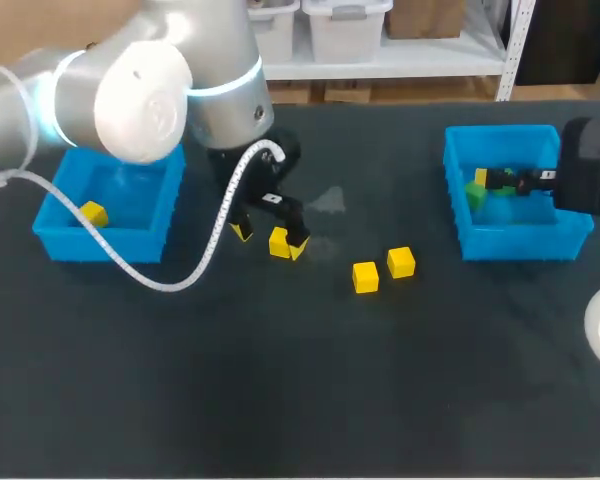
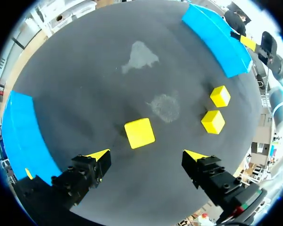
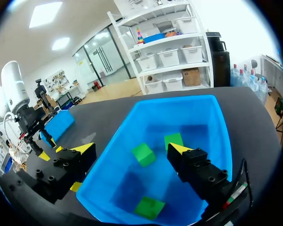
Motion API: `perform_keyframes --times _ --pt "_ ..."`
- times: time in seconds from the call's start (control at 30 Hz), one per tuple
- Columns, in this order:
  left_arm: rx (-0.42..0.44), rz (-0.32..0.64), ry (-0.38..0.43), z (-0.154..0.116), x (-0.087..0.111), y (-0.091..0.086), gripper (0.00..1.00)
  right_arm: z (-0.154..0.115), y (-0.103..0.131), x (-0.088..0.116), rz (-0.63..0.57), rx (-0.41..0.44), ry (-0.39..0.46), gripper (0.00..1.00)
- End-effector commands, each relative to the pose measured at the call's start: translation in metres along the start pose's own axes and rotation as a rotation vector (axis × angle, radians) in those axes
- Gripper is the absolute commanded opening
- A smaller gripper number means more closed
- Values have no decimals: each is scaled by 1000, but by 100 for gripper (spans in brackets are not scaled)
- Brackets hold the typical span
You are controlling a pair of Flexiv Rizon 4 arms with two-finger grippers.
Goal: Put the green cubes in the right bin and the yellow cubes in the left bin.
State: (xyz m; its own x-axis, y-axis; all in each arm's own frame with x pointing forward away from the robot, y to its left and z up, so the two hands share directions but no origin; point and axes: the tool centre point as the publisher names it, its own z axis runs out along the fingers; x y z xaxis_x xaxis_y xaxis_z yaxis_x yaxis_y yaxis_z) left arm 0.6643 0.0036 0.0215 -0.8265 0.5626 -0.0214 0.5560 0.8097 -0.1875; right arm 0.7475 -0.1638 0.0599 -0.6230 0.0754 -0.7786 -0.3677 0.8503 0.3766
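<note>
A yellow cube (image 2: 139,133) lies on the dark table between the fingers of my left gripper (image 2: 147,155), which hangs open just above it, touching nothing. In the head view that gripper (image 1: 270,238) straddles the cube (image 1: 278,242) left of the table's middle. Two more yellow cubes (image 1: 365,277) (image 1: 401,262) lie close together to its right. The left bin (image 1: 55,232) holds one yellow cube (image 1: 93,213). My right gripper (image 3: 132,149) stands open and empty over the right bin (image 3: 205,106), above three green cubes (image 3: 144,154) (image 3: 173,140) (image 3: 149,207).
Both blue bins stand near the table's far side, one at each end (image 1: 55,232) (image 1: 525,245). A pale smudge (image 1: 330,200) marks the tabletop to the right of the left gripper. A white cable (image 1: 220,220) hangs in a loop from the left arm.
</note>
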Motion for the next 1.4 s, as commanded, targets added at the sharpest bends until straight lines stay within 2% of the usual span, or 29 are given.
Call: perform_keyframes --times 0.03,0.27,0.6,0.63,0.67,0.83,0.93,1.1,1.23,1.4 --pt "0 -2 12 2 -17 -1 100 -1 -1 -1 2 -6 3 100" --pt "-40 16 19 2 -30 -5 100 -1 -1 -1 2 -6 3 100" --pt "-63 19 83 26 -27 -3 100 -1 -1 -1 2 -6 3 100" --pt "-71 7 69 27 -27 -1 32 -1 -1 -1 2 -6 3 100" --pt "-79 3 69 29 -27 1 0 -1 -1 -1 2 -6 3 100" --pt "-83 4 83 35 -24 3 0 -1 -1 -1 2 -6 3 100" --pt "-99 -3 64 34 -23 5 0 -1 -1 -1 2 -6 3 100" --pt "-92 -6 -6 9 -25 8 0 -1 -1 -1 2 -6 3 100" --pt "-110 -40 -95 -27 -24 25 0 -1 -1 -1 2 -6 3 100" --pt "-163 -130 -194 -73 -13 66 0 -1 -1 -1 2 -6 3 100"
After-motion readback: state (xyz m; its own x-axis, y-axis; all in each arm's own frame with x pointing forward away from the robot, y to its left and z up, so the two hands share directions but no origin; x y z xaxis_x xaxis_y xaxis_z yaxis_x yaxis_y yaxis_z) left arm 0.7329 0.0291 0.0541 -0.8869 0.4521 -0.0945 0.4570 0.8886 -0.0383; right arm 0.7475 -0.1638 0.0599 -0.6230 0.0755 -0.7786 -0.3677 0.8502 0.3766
